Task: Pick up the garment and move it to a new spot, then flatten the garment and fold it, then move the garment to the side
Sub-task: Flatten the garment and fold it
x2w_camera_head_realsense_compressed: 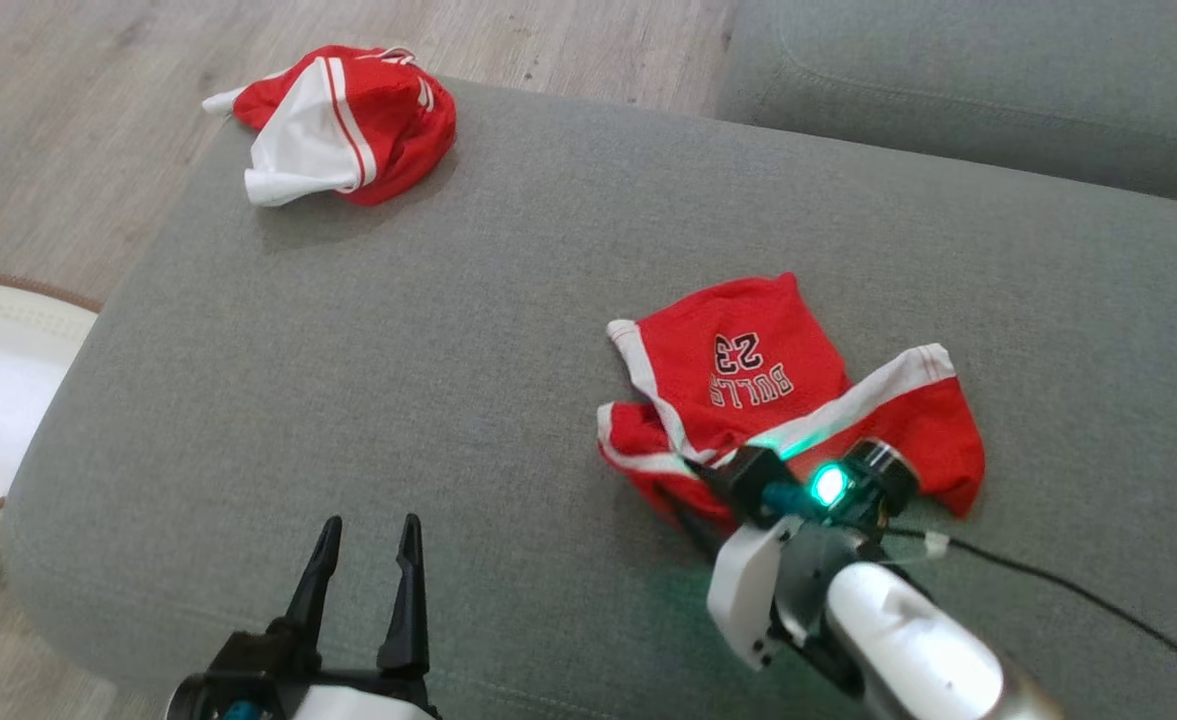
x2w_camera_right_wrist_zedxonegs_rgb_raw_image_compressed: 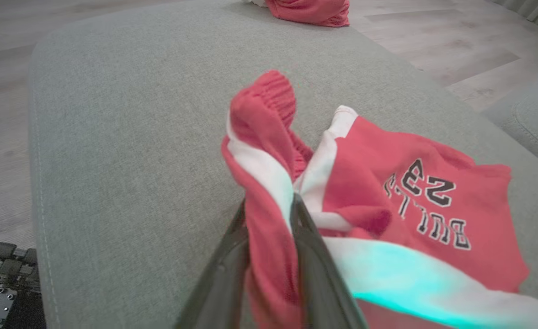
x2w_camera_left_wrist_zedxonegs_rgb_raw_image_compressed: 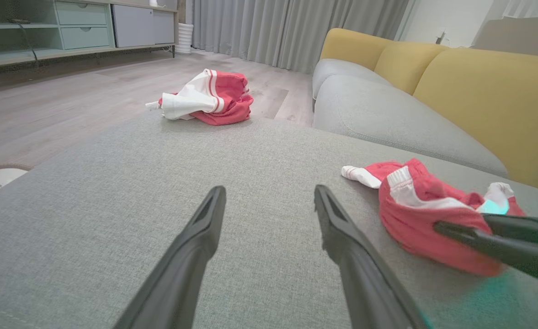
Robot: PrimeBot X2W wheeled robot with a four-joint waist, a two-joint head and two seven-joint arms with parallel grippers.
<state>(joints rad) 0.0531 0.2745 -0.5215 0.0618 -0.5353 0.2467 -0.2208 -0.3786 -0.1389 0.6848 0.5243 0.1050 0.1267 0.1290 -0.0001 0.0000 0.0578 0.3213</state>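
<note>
Head view: the red garment [x2w_camera_head_realsense_compressed: 748, 370], lettered "BULLS 23", lies crumpled right of centre on the grey woven cushion [x2w_camera_head_realsense_compressed: 398, 350], with broad bare fabric to its left. The left gripper [x2w_camera_head_realsense_compressed: 370, 525] gapes wide, empty.
Left wrist view: a red-and-white bundle [x2w_camera_left_wrist_zedxonegs_rgb_raw_image_compressed: 205, 98] sits at the cushion's far edge.
Right wrist view: the right gripper [x2w_camera_right_wrist_zedxonegs_rgb_raw_image_compressed: 269, 203] pinches a white-trimmed fold of the red garment.

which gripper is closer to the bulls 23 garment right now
Right. The right gripper pinches a fold of the bulls 23 garment; the left gripper hangs open over bare cushion to its left, apart from it.
</note>
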